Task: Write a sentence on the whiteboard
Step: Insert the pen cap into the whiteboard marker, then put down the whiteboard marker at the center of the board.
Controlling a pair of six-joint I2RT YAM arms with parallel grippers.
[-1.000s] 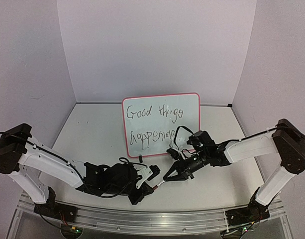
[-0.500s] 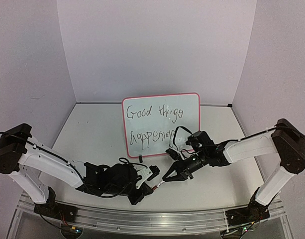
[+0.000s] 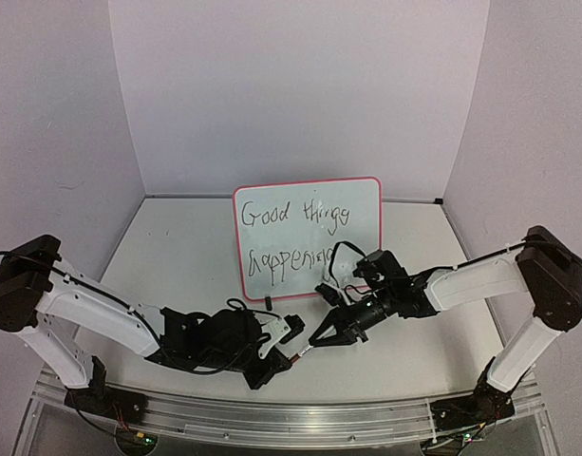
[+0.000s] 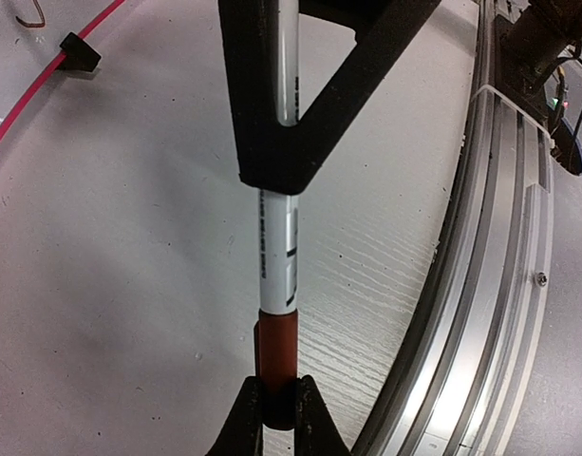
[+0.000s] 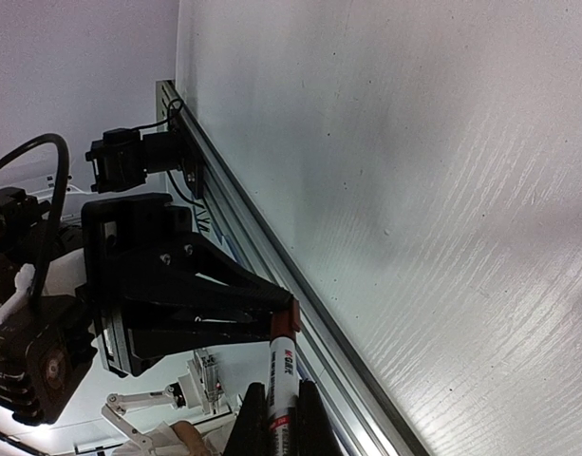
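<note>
My left claw (image 4: 276,404) was clamped on the red cap (image 4: 277,344) of the marker (image 4: 276,256) and my right claw (image 5: 276,408) on its barrel, which ran 8 to 2 o'clock. The whiteboard (image 3: 362,271), bearing the sentence (image 3: 295,215), stood on the surface (image 3: 177,256) at 12 o'clock.

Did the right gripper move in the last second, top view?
Yes, slightly. The right gripper has crept left, judged against the lower right corner of the whiteboard, which stayed put.
</note>
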